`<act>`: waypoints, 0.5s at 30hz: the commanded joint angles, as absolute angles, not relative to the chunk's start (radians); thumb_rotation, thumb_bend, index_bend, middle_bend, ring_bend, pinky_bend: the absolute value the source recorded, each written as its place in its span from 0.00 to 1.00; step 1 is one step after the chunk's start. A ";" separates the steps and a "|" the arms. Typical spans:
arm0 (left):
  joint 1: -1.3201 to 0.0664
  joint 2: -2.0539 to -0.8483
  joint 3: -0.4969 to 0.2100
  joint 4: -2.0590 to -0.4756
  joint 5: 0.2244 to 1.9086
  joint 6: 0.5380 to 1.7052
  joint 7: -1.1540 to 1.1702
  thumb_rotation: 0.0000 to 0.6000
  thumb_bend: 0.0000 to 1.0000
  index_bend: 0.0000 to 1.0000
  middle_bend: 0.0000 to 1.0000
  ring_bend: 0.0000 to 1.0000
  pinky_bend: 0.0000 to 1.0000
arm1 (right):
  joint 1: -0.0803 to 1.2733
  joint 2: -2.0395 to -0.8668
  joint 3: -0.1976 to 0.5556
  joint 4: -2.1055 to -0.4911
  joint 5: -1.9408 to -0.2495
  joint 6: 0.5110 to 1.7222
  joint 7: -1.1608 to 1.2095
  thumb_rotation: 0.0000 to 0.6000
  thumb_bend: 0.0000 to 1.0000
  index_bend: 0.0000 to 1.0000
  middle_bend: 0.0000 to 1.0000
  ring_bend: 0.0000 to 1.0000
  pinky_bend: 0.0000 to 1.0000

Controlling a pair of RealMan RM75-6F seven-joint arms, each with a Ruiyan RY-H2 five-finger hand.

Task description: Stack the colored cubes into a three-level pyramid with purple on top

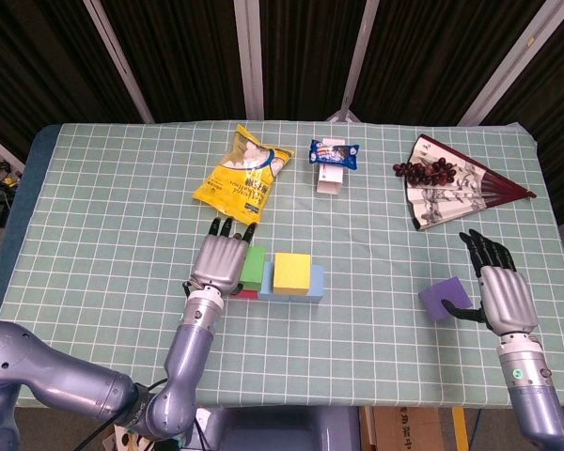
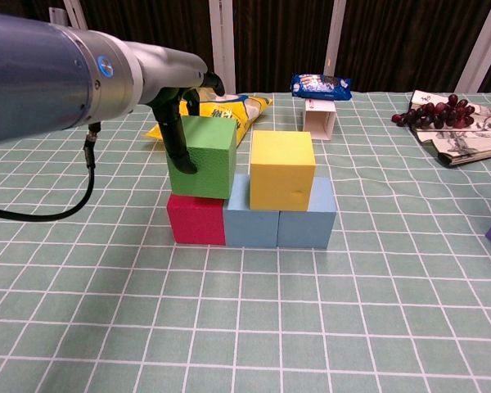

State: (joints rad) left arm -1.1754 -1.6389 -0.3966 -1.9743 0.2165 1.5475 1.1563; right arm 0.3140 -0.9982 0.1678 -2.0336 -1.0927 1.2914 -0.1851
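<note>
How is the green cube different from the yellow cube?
The left hand holds the green cube; nothing touches the yellow cube. The green cube sits over the red cube and the left blue cube; the yellow cube sits across both blue cubes. The green cube looks slightly tilted; the yellow one sits flat. Both look the same size, on the second level.

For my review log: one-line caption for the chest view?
Left hand sets green cube beside yellow cube atop red cube and blue cubes.
</note>
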 commanded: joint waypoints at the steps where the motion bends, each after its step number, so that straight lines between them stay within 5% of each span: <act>1: -1.178 -1.644 -0.397 -1.971 0.212 1.549 1.157 1.00 0.31 0.00 0.37 0.05 0.03 | 0.313 -0.997 0.168 -2.036 -1.094 1.290 -0.184 1.00 0.20 0.00 0.00 0.00 0.00; 15: -1.203 -1.673 -0.403 -1.941 0.199 1.561 1.177 1.00 0.31 0.00 0.37 0.05 0.03 | 0.311 -0.990 0.174 -2.041 -1.095 1.283 -0.168 1.00 0.20 0.00 0.00 0.00 0.00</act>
